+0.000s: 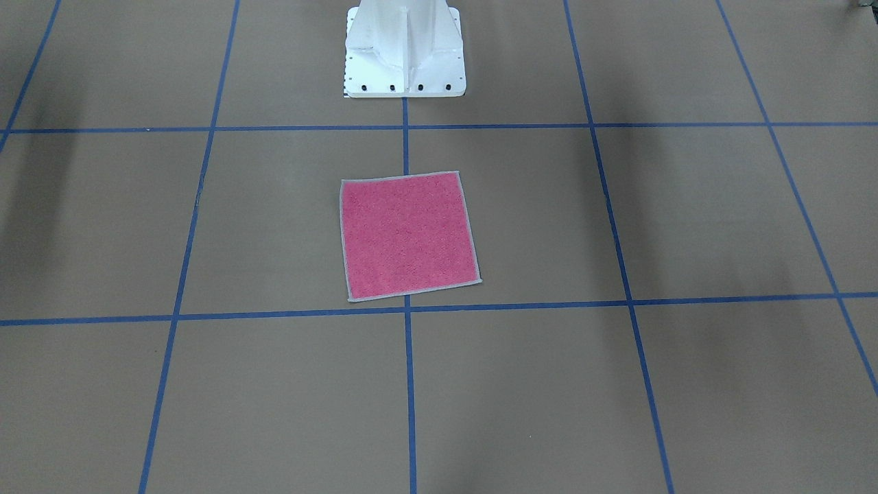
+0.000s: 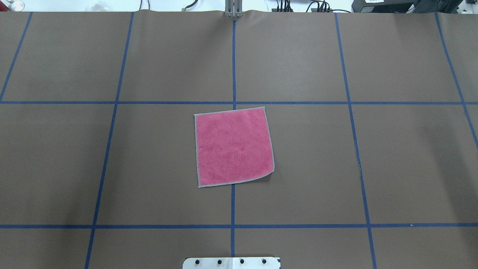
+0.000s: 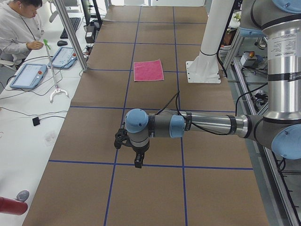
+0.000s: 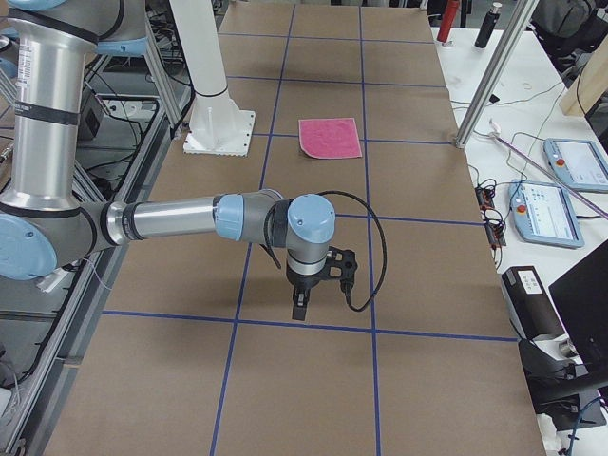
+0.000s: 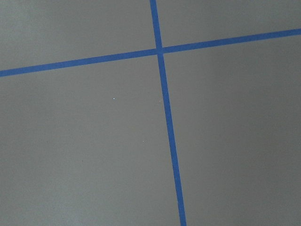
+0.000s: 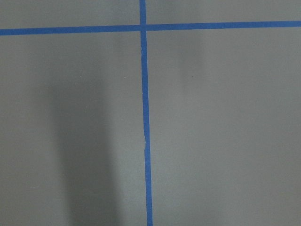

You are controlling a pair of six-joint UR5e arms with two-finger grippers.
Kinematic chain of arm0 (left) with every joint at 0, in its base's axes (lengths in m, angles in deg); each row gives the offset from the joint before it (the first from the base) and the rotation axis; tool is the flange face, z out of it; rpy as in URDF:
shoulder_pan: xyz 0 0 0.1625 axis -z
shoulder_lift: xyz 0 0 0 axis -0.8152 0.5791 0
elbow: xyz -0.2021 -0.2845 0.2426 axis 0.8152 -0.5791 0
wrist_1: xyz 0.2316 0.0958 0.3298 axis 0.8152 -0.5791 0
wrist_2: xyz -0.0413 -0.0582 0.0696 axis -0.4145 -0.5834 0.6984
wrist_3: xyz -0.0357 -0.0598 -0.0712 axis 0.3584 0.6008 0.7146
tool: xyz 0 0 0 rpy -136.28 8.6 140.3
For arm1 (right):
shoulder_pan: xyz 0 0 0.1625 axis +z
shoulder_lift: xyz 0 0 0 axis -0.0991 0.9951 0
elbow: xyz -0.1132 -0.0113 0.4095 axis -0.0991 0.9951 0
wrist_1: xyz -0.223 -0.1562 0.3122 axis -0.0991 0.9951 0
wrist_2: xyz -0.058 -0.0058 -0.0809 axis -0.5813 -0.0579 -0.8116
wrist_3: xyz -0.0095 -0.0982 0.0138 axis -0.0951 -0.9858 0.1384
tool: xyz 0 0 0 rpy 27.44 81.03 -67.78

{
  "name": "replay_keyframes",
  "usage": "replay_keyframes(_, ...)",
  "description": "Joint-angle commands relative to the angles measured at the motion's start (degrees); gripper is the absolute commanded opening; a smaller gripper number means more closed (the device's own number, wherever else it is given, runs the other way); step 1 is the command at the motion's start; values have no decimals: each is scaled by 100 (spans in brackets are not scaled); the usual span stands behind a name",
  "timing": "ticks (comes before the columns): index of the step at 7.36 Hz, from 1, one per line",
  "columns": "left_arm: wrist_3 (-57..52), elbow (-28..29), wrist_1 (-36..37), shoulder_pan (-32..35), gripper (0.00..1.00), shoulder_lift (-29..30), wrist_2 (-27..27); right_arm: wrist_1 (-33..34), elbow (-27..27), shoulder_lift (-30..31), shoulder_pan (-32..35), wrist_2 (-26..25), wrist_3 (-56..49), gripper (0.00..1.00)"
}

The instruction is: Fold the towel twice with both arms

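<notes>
1. Bench (image 1: 686, 412) surface comes first in the front view; behind it the towel (image 1: 409, 237) lies flat, pink side up, near the white pedestal (image 1: 405, 48).
2. Overhead, it sits mid-bench, unfolded.
3. Left view: left pincer (image 3: 137, 162) hangs over the bench, well apart from the towel; open or closed, I cannot tell.
4. Right view: right pincer (image 4: 300, 309) likewise, state unclear.

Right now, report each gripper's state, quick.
Left gripper: cannot be told; it shows only in a side view, far from the towel.
Right gripper: cannot be told; same, side view only.
</notes>
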Motion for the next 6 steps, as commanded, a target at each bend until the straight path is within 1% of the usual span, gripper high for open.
replay_keyframes(1,0,-61,5,-9,100,-1,0,2,9,1,-9,0,9,99)
replay_keyframes(4,9,-246,14,0,100,-71,9,-16,18,-78,-9,35,9,99)
replay_keyframes(6,44,-255,5,-9,100,25,0,-409,26,-87,-18,61,26,99)
